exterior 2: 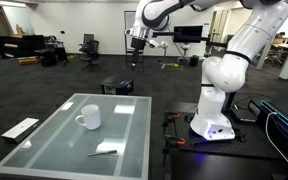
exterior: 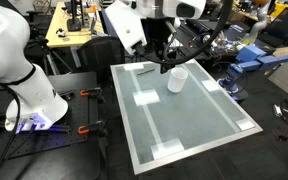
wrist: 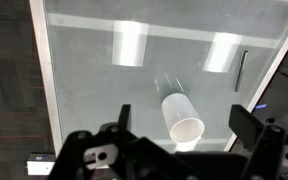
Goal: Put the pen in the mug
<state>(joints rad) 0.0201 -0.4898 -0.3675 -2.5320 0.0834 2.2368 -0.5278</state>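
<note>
The small white mug [exterior: 177, 80] stands upright on the glass table [exterior: 199, 135], towards its far side; it also shows in an exterior view [exterior 2: 87, 118] and in the wrist view [wrist: 181, 112]. The pen [wrist: 241, 70] is a thin dark stick lying flat by a white light reflection near the table edge; it also shows in an exterior view [exterior 2: 102, 153]. My gripper [wrist: 184, 128] is open and empty, high above the table, with the mug seen between its fingers far below. It shows in both exterior views [exterior: 164, 64] [exterior 2: 137, 42].
White light reflections show on the glass. The robot base [exterior 2: 216, 110] stands beside the table. A small white box [exterior 2: 19, 128] lies on the floor by the table. Desks and chairs stand farther back.
</note>
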